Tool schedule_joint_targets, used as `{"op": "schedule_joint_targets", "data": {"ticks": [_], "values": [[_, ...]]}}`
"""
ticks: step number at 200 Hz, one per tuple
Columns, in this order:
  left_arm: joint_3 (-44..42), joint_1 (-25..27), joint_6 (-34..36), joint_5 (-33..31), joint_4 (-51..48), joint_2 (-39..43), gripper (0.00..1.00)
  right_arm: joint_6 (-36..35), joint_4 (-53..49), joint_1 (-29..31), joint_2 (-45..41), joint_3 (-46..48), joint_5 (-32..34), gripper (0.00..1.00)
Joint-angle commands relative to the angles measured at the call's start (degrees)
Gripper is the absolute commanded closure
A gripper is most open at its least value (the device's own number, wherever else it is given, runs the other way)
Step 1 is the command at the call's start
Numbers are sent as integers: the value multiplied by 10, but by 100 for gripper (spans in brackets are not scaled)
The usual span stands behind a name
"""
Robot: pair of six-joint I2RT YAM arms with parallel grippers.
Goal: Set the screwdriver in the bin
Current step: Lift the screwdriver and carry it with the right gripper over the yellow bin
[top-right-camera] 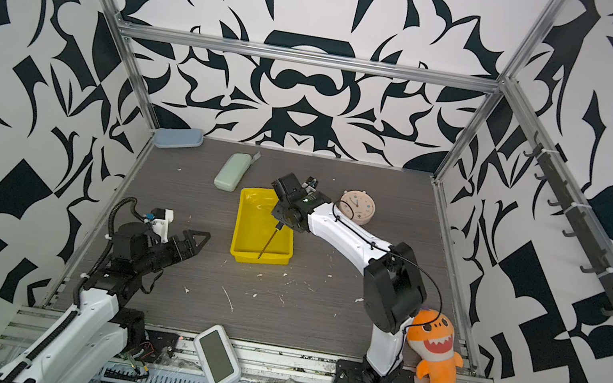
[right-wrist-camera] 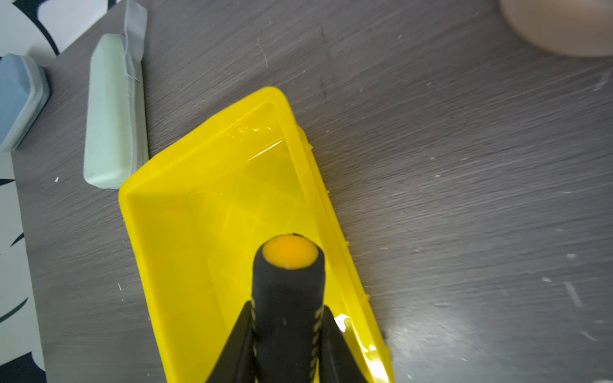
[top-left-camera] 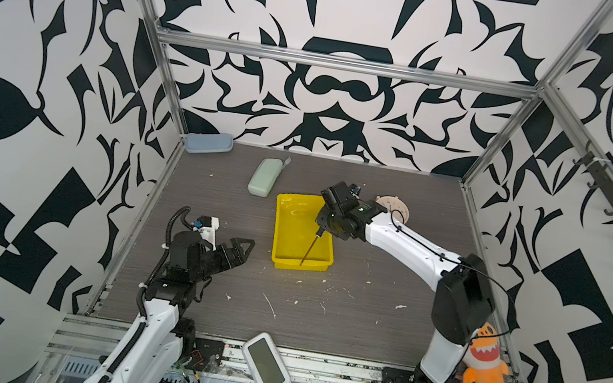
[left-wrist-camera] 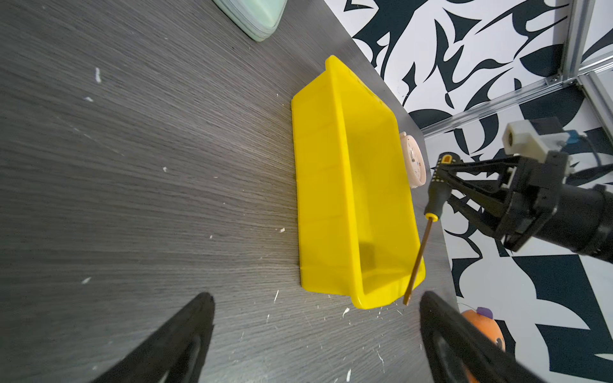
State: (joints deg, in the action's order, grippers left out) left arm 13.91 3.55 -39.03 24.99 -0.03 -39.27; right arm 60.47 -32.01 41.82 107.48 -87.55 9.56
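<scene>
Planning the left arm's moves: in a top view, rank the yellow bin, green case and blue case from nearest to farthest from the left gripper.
1. yellow bin, just right of the left gripper.
2. green case, farther back.
3. blue case, back left corner.

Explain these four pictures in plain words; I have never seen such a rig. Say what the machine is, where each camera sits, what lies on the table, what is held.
It is a robot with two arms, each ending in a two-finger gripper. Two pictures look down from overhead, side by side; two come from cameras on the wrists. On the table lie a yellow bin, a pale green case, a blue case and a clock; an orange shark toy and a white screen device sit at the near edge. The right gripper holds the screwdriver by its handle, shaft slanting down over the bin. The left gripper is open and empty.
</scene>
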Motion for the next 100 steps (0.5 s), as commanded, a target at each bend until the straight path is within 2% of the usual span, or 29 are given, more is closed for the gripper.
{"op": "schedule_joint_targets", "data": {"ticks": [1, 100], "values": [[1, 1, -3, -1, -11, -4, 1, 25, 2, 0, 23, -59, -17, 100], [-3, 1, -3, -18, -18, 12, 1, 32, -22, -3, 129, -171, -44, 100]]}}
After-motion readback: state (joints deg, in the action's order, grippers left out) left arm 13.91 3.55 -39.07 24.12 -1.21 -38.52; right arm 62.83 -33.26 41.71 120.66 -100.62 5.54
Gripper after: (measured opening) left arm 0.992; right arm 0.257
